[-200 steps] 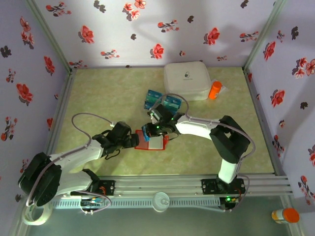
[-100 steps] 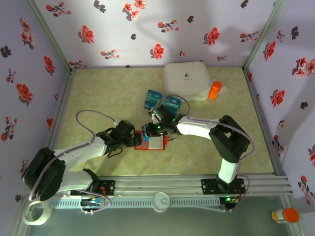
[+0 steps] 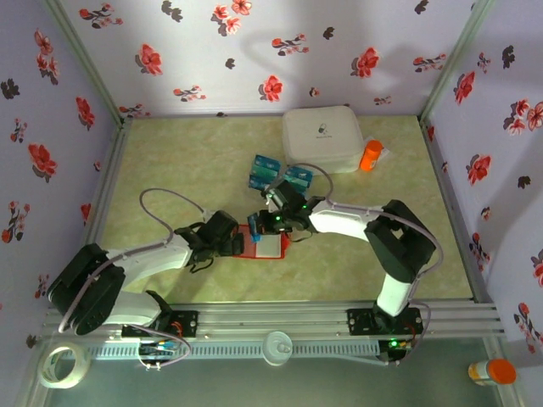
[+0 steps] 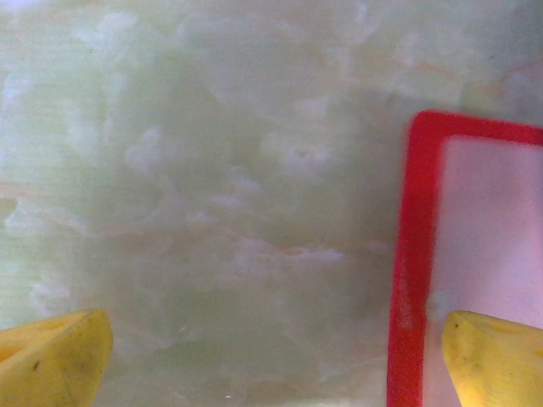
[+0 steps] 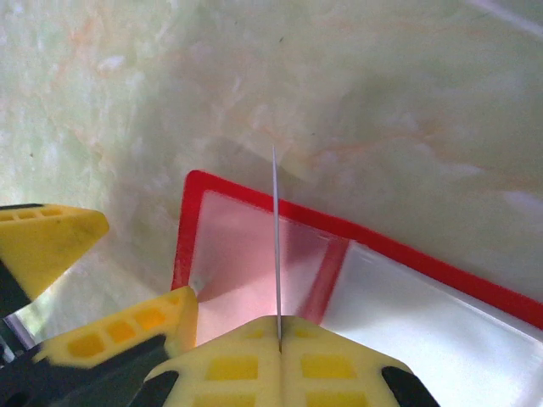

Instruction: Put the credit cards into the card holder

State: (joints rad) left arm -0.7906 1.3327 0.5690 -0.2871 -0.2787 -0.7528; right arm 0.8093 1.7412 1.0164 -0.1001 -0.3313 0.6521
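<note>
The card holder (image 3: 268, 247) lies open on the table, red-rimmed with pale clear pockets (image 5: 246, 254). My right gripper (image 5: 279, 329) is shut on a credit card (image 5: 276, 237), seen edge-on as a thin line standing over the holder's left pocket. In the top view that gripper (image 3: 273, 227) hovers at the holder's far edge. My left gripper (image 4: 276, 360) is open and straddles the holder's left red rim (image 4: 414, 254); one yellow fingertip (image 4: 496, 360) rests on the clear pocket, the other on bare table. Two more blue-teal credit cards (image 3: 264, 172) (image 3: 297, 178) lie farther back.
A big white rounded case (image 3: 322, 138) stands at the back right with an orange bottle (image 3: 370, 156) beside it. Flowered walls close in the table on three sides. The left gripper's fingers (image 5: 127, 331) crowd the holder's left corner in the right wrist view.
My left arm has shifted slightly right, keeping its open gripper at the holder's left edge. The right gripper, still holding the card, has shifted slightly to the right over the holder.
</note>
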